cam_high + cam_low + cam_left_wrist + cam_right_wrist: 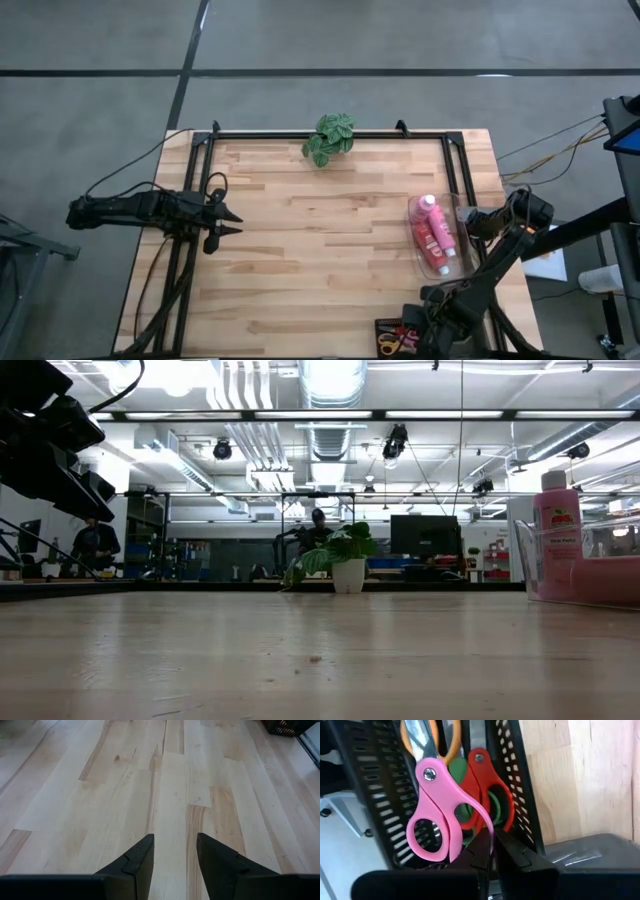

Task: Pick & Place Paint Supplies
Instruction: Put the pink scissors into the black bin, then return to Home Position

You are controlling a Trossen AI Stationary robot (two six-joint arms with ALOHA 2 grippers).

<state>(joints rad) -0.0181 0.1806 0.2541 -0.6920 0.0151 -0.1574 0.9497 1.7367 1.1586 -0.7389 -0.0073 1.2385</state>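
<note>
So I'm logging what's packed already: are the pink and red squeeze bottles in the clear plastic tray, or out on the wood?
In. Both squeeze bottles lie side by side inside the clear plastic tray near the table's right edge.

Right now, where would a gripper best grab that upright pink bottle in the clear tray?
Probably from above, closing just under the white cap: the pink bottle stands upright, the clear tray walls its lower body, and another bottle lies alongside.

Lying bottle (556, 532) partly cut by low view's edge; people (318, 530) behind too small.
</note>
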